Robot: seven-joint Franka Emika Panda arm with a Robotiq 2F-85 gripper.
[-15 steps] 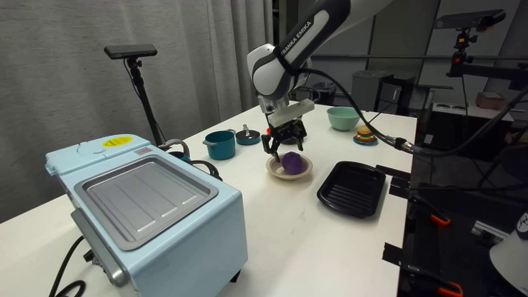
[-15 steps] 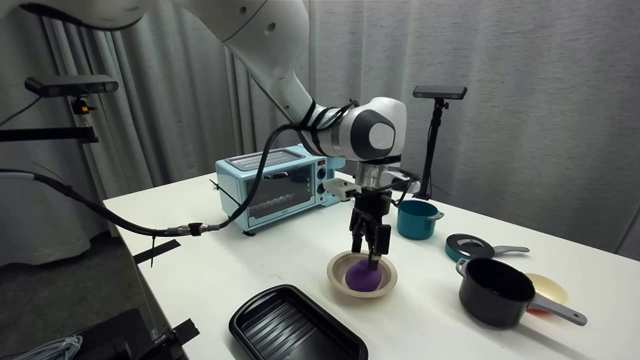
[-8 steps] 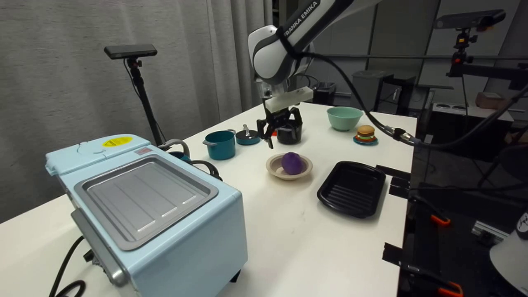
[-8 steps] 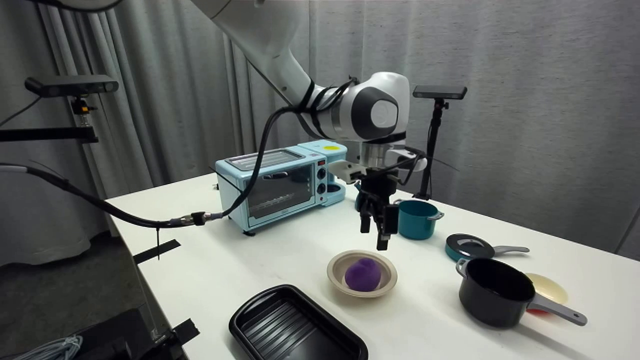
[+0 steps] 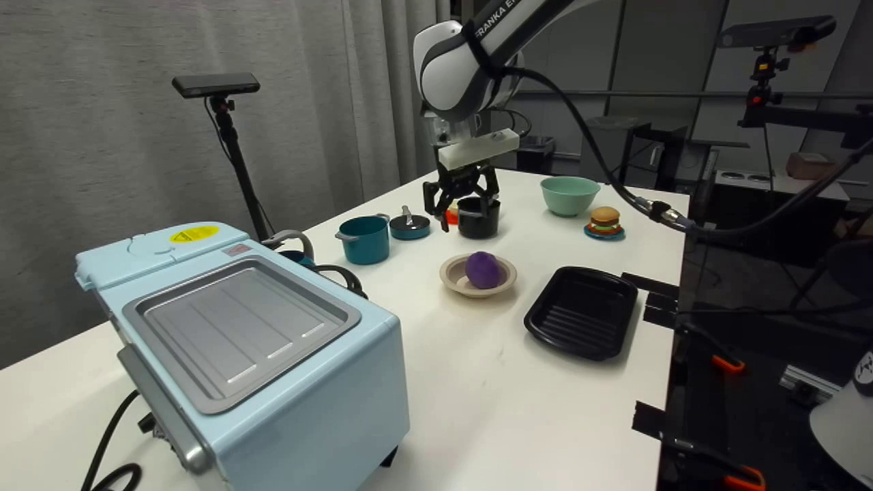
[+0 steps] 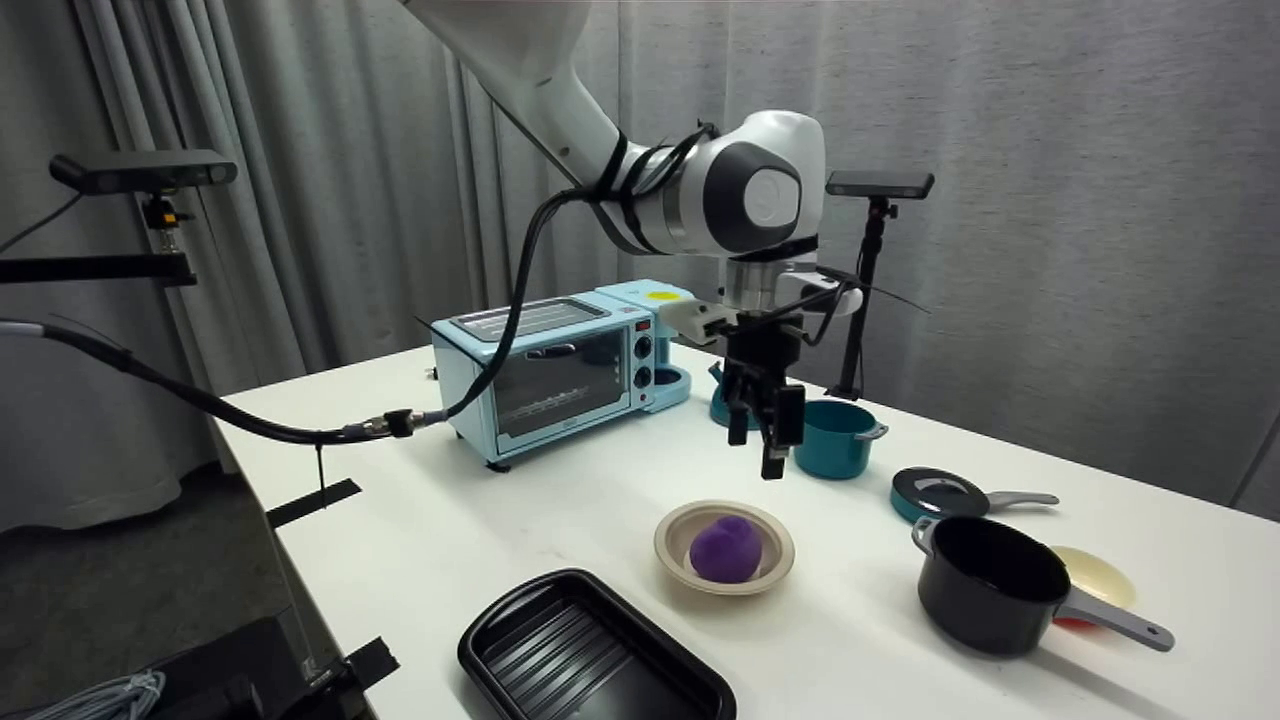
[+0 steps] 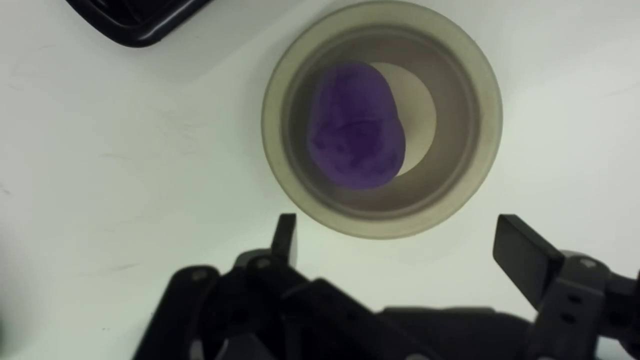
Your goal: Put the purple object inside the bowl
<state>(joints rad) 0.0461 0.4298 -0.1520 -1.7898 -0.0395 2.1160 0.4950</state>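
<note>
The purple object [image 5: 482, 270] is a small rounded lump. It lies inside the shallow beige bowl [image 5: 477, 292], and both show in an exterior view as well, the object [image 6: 726, 550] within the bowl's rim [image 6: 671, 545]. In the wrist view the object [image 7: 356, 130] rests against one side of the bowl [image 7: 274, 120], with pale bottom showing beside it. My gripper [image 7: 400, 235] is open and empty, its fingers wide apart. In both exterior views the gripper [image 5: 465, 217] [image 6: 756, 450] hangs above the table, higher than the bowl and touching nothing.
A black ribbed tray [image 5: 580, 314] lies beside the bowl. A teal pot [image 6: 832, 440], a lidded pan [image 6: 940, 492] and a black saucepan [image 6: 990, 590] stand around. A light-blue toaster oven [image 5: 273, 341], a green bowl [image 5: 569, 196] and a toy burger [image 5: 604, 221] are also on the table.
One second ago my gripper was down at the bowl with a finger by the purple object. It has risen up and away. The purple object and the bowl have stayed in place.
</note>
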